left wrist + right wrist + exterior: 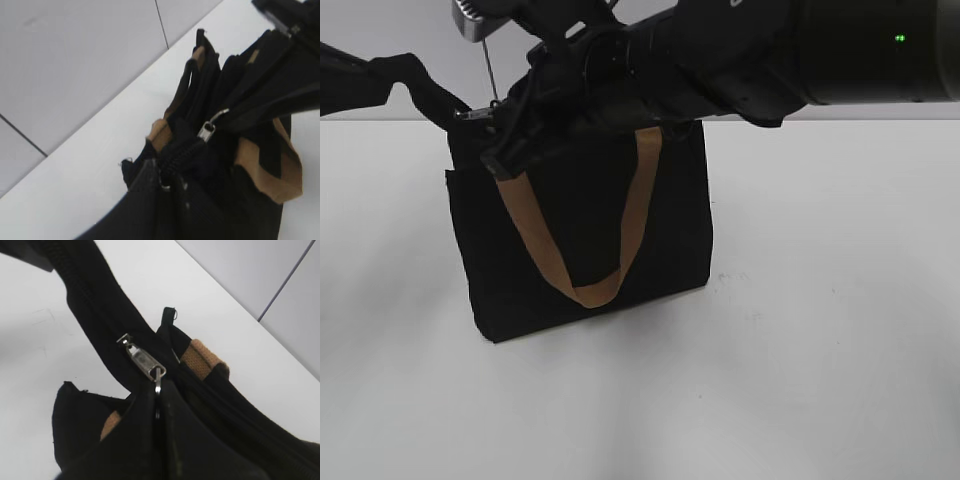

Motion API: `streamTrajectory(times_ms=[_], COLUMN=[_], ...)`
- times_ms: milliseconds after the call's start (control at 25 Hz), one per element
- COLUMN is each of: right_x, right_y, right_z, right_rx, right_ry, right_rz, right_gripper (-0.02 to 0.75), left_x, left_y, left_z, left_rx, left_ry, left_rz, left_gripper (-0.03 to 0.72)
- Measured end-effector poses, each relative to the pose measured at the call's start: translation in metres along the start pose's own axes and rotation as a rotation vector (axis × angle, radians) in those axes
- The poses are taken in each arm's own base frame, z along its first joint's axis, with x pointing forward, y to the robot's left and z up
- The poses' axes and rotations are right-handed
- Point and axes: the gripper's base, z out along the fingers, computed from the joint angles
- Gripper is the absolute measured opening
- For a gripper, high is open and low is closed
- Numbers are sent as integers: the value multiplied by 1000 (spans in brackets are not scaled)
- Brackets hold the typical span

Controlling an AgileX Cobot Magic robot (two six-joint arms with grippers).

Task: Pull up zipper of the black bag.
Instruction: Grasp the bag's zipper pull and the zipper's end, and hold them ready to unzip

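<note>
Evidently soft and light, the black bag (590,230) stood upright on the white table (820,350). Zipper (142,361) ran along its top edge; best hold: the small metal pull. Right gripper (157,390) pinched that pull. Left gripper's (160,175) state: closed.

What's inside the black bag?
Nothing inside shows. The black bag stands on the white table, and its top is covered by the robot hands and the zipper, so the inside is hidden.
</note>
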Motion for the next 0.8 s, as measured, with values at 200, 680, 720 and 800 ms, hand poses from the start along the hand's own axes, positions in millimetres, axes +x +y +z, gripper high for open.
streamTrajectory(times_ms=[200,680,720,800], right_x=[-2,0,1,4], right_y=[0,-8,-12,-21], right_z=[-2,-2,-3,-4], right_rx=[1,13,20,28], right_ry=[-6,1,4,14], right_rz=[-36,-48,-44,-33], right_gripper=[-1,-1,-1,-1], left_x=[8,35,35,35], left_y=[-1,4,4,4], left_z=[-1,-12,-12,-12], left_rx=[12,16,17,20], left_ry=[92,314,315,315], left_rz=[-18,-108,-109,-112], left_gripper=[29,29,29,29])
